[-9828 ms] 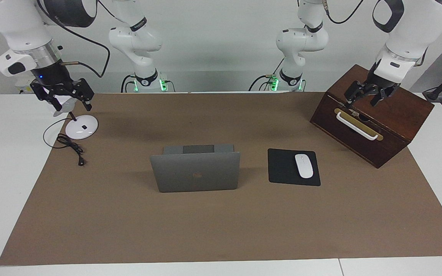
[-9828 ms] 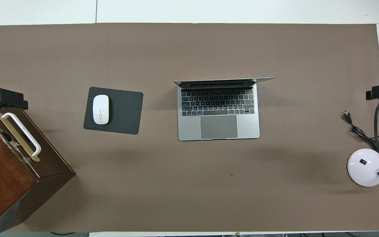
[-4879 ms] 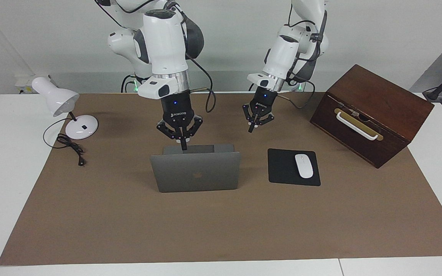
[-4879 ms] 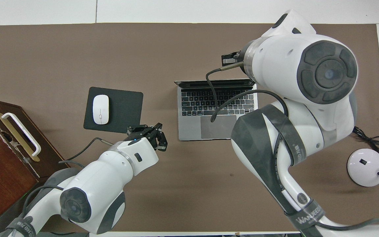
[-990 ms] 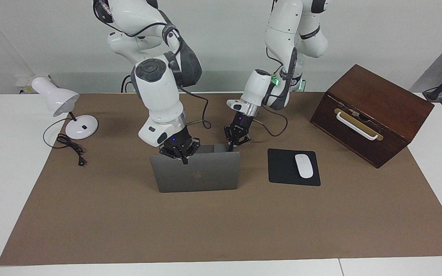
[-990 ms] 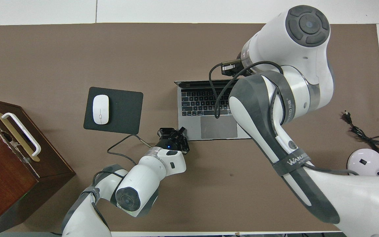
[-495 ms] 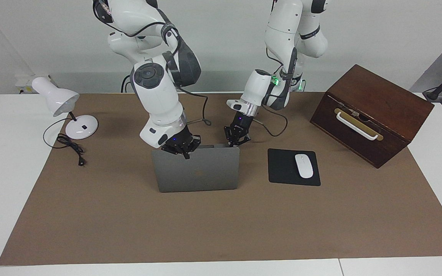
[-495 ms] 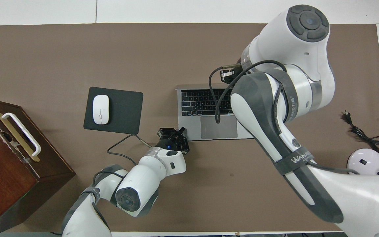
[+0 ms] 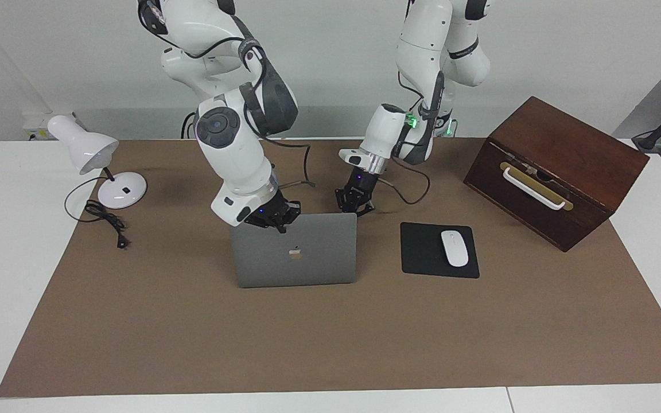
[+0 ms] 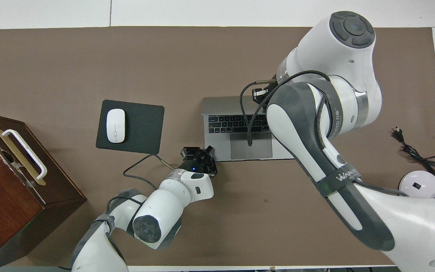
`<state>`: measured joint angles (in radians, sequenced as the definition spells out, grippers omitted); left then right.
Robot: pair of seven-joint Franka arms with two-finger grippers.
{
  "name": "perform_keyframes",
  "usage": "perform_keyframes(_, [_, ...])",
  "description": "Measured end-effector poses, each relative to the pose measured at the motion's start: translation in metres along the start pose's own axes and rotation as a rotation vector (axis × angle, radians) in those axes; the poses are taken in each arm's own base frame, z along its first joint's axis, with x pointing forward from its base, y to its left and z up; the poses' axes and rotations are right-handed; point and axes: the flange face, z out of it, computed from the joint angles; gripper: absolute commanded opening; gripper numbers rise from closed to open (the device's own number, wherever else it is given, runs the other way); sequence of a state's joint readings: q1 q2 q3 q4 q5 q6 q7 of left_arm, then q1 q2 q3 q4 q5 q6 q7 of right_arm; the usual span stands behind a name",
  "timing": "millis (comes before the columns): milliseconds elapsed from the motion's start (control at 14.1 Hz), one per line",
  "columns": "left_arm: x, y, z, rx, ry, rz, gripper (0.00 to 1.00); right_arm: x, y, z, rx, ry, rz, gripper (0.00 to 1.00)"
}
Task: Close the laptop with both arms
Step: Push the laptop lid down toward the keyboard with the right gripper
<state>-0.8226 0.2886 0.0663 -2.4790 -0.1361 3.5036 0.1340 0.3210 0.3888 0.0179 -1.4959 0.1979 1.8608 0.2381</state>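
I am folding the laptop [image 9: 294,252], mid-table, lid tipped partway over its keyboard. My right claw [image 9: 280,225], fingertips together, is pressing the lid's top edge; my left claw [image 9: 353,209], also together, is pinning the base corner. Full closing remains.

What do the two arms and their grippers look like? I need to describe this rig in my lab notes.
Both arms are white, rounded segments with dark grey joint caps and bands. The right arm carries grey lettering on a dark band. Black cables loop loosely along both. The left arm is slimmer here. The left gripper and right gripper are black, linked fingers, each with a small blue light.
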Motion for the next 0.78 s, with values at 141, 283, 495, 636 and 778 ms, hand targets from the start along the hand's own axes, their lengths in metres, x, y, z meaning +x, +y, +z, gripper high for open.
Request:
perform_keyframes(141, [0.000, 0.000, 0.000, 0.000, 0.001, 0.002, 0.00, -0.004, 0.003, 0.014, -0.008, -0.028, 0.004, 0.00])
perform_keyframes(283, [0.000, 0.000, 0.000, 0.001, 0.001, 0.003, 0.00, -0.007, 0.006, 0.027, -0.012, -0.056, 0.010, 0.00])
perform_keyframes(495, [-0.001, 0.000, 0.000, 0.001, 0.003, 0.004, 0.00, -0.012, 0.009, 0.041, -0.008, -0.092, 0.030, 0.00])
perform_keyframes(636, [-0.001, 0.000, 0.000, 0.002, 0.005, 0.005, 0.00, -0.014, 0.011, 0.046, -0.010, -0.104, 0.036, 0.00])
perform_keyframes(778, [-0.002, 0.001, 0.000, 0.002, 0.006, 0.006, 0.00, -0.016, 0.012, 0.052, -0.014, -0.116, 0.040, 0.00])
